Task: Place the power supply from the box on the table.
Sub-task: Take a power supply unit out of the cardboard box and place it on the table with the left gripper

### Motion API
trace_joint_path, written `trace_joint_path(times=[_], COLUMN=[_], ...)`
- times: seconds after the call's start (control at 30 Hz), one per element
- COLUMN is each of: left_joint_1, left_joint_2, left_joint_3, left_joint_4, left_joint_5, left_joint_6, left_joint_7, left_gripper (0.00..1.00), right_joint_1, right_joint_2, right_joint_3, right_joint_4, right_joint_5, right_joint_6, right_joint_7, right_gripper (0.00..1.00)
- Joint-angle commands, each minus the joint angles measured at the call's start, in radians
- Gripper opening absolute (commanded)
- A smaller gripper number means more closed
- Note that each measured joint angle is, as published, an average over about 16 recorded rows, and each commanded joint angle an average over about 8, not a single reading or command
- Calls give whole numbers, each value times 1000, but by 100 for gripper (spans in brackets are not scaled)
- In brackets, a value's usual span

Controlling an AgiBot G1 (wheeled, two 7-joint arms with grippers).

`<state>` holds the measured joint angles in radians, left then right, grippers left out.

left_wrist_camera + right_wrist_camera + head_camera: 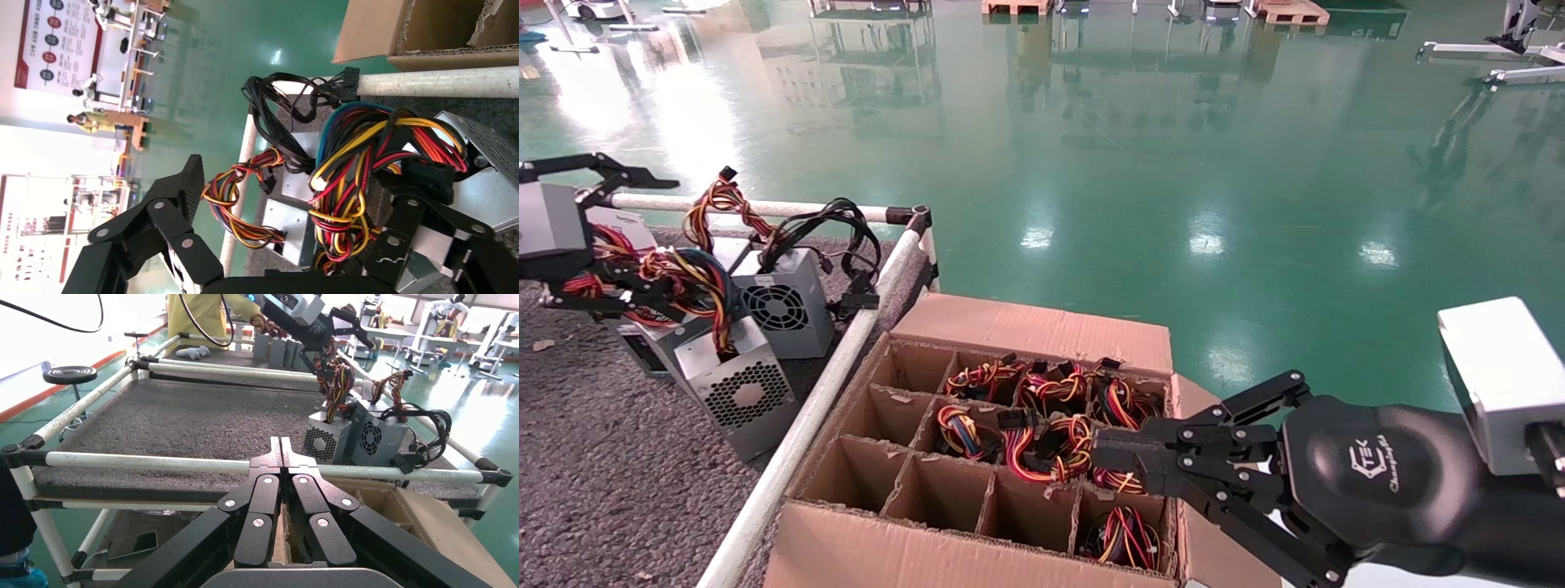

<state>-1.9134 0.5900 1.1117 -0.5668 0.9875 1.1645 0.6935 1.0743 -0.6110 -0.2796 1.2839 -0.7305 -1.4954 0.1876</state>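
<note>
The power supply (740, 392) stands on the table (601, 490) beside the rail, punched-hole grille facing me, its coloured wire bundle (682, 282) rising from the top. My left gripper (662, 245) hovers above it, open wide, with the bundle (355, 177) lying between the fingers against one finger (398, 233). The power supply also shows in the right wrist view (327, 441). The box (887, 547) sits right of the table; several cells hold wire bundles. My right gripper (1103, 457) is shut and empty above the box's right side, fingertips together (281, 444).
A grey unit with a fan grille and black cables (784, 302) stands behind the power supply, among other units. A white rail (805, 408) separates table and box. A person in yellow (196, 318) stands at the table's far end. Green floor lies beyond.
</note>
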Motion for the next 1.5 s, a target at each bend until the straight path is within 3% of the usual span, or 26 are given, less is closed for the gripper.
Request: trace_joint_path(times=[0.03, 0.7, 1.5], left_joint_1=[-8, -123, -208], left_joint_2=[-2, -31, -31], left_joint_3=[3, 90, 139], left_joint_4=[-5, -82, -71], left_joint_5=[1, 25, 91], left_joint_6=[4, 63, 106], left_joint_7=[3, 10, 43], left_gripper=[100, 100, 100], right_joint_1=[0, 0, 0], right_joint_2=[0, 0, 0], right_joint_3=[0, 0, 0], right_joint_4=[0, 0, 0], right_joint_5=[0, 0, 0], right_joint_6=[0, 0, 0], right_joint_7=[0, 0, 0], right_gripper=[0, 0, 0])
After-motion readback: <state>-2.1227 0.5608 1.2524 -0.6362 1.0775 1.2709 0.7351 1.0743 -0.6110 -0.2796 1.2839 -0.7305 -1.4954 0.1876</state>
